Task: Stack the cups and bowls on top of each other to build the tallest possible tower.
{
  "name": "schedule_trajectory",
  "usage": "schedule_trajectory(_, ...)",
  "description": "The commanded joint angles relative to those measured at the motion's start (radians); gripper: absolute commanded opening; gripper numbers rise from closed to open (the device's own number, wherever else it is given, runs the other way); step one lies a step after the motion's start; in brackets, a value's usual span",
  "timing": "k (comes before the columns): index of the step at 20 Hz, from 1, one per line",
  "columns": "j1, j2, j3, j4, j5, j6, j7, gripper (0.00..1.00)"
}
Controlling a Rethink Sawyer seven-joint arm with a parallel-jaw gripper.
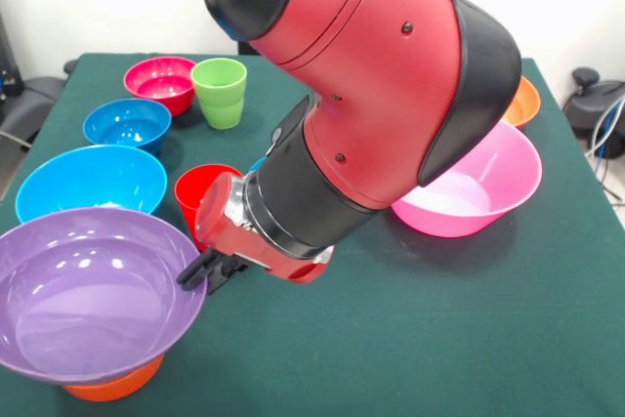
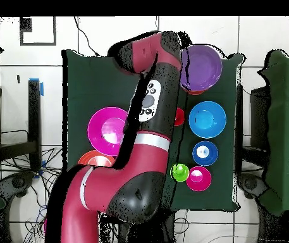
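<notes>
Front view: the gripper (image 1: 200,271) hangs low at centre-left, dark fingers touching the purple bowl's (image 1: 88,290) rim, and I can't tell whether they're apart or closed. That bowl sits on an orange bowl (image 1: 115,386) at the lower-left edge. Red cup (image 1: 200,192) just behind. Pink bowl (image 1: 479,183) right; open cloth lower right.

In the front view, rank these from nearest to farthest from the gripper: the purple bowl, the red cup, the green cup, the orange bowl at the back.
From the gripper:
1. purple bowl, touching, picture's left
2. red cup, just behind
3. green cup, far back left
4. orange bowl, far right corner
</notes>
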State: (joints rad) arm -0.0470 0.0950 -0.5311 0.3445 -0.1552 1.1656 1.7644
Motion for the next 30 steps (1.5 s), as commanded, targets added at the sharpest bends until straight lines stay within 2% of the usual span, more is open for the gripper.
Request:
schedule_trajectory(1,0.007,-0.021,0.119,0.109,0.009,-0.041,-0.16,0.0)
schedule_trajectory(8,0.006,-0.013,0.124,0.094,0.011,-0.039,-0.156,0.0)
schedule_trajectory(13,0.005,-0.016,0.133,0.09,0.009,-0.081,-0.156,0.0)
schedule_trajectory(18,-0.004,0.01,0.136,0.042,0.013,-0.075,-0.163,0.0)
schedule_trajectory(24,0.006,-0.023,0.144,0.1,0.002,-0.118,-0.16,0.0)
schedule_trajectory(30,0.005,-0.018,0.146,0.095,0.001,-0.12,-0.161,0.0)
